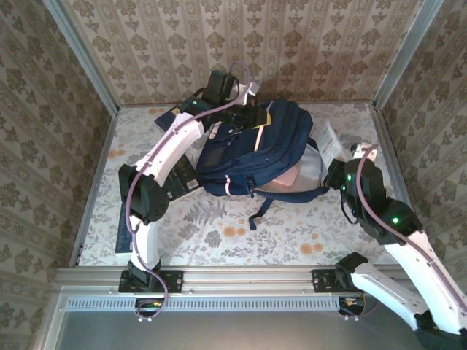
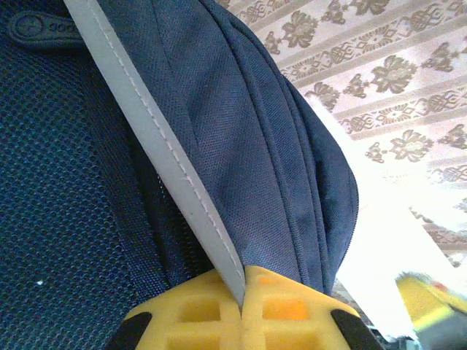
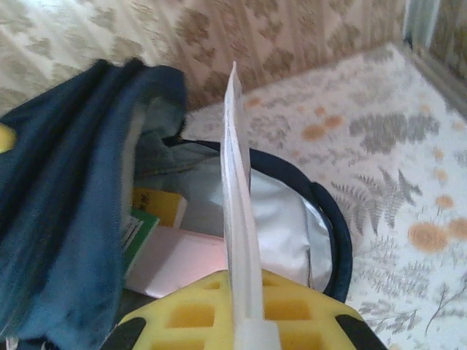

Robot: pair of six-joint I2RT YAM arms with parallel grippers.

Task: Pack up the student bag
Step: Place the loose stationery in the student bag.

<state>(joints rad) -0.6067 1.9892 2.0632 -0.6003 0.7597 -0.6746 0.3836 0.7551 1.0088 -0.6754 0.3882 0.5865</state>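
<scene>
One large navy-blue fabric student bag lies on its side at the far centre of the counter, its open mouth turned right. Its silver-grey lining shows, and three things can be counted inside: one flat pale pink item, one yellow block and one green-and-white packet.

The left end effector has its yellow fingers pressed together on one of the bag's pale grey stitched stripes at the far end. The right end effector, at the bag's mouth, pinches one thin clear flat packet held edge-up.

Left of the bag lie three dark flat books: one under the left arm, one near the left edge, one near the far wall.

The counter carries a pale print of ferns and orange flowers. Beige damask wallpaper covers the three walls, and one aluminium rail runs along the near edge.

A navy rubber patch on the bag bears raised letters too blurred to read.
</scene>
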